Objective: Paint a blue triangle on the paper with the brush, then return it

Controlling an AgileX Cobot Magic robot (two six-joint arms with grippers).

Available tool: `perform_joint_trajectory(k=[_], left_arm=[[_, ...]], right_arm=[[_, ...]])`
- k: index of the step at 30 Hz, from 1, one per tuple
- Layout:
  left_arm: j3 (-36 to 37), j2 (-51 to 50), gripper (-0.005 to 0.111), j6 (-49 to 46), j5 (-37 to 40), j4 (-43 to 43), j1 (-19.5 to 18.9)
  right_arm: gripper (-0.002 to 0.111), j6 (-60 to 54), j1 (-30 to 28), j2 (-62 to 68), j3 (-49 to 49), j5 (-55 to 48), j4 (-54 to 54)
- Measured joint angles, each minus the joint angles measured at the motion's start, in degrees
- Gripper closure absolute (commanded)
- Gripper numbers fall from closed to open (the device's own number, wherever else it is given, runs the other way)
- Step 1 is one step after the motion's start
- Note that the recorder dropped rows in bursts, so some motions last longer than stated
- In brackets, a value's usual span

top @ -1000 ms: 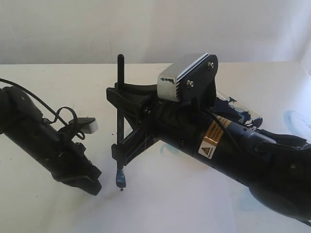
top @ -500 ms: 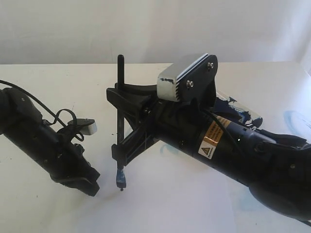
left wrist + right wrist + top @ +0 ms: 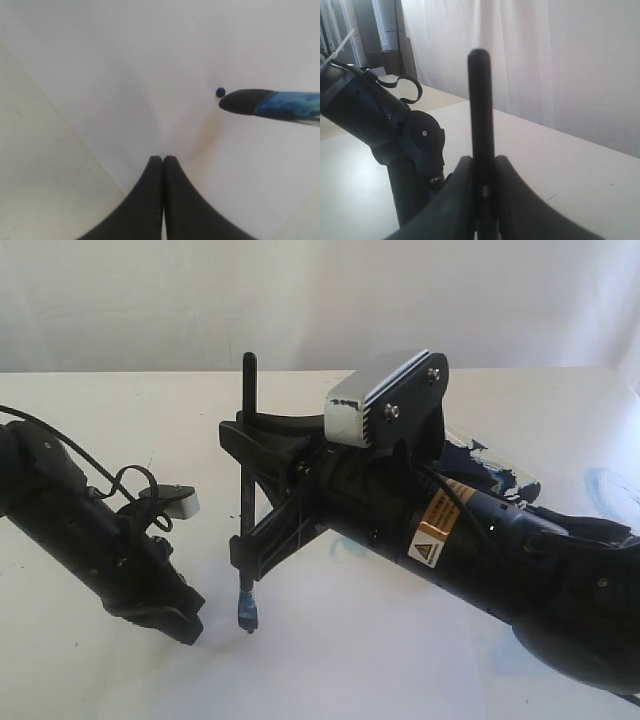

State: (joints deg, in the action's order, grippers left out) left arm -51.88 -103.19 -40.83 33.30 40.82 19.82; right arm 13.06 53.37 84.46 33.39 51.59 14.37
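My right gripper is shut on the brush and holds it upright, with the black handle between the fingers. The blue-stained bristle tip hovers just over the white paper. A small blue dot lies on the sheet beside the dark tip. The blue triangle is out of view. My left gripper is shut with nothing in it. It rests low on the paper, just left of the brush tip.
The paint dish with dark navy paint sits behind my right arm. A faint pale-blue smear marks the far right. The paper's edge runs diagonally against the cream tabletop. The left arm stands close to the brush.
The left arm has shifted slightly to the left. The brush and right gripper stay where they were.
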Motion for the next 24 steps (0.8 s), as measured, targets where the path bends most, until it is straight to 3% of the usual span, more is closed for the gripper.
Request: perform_joint_trajectory(k=[24], left_arm=[[0.0, 0.0, 0.107, 0.0, -1.2, -1.3, 0.0]], right_arm=[[0.108, 0.5, 0.0, 0.0, 0.0, 0.0, 0.1]])
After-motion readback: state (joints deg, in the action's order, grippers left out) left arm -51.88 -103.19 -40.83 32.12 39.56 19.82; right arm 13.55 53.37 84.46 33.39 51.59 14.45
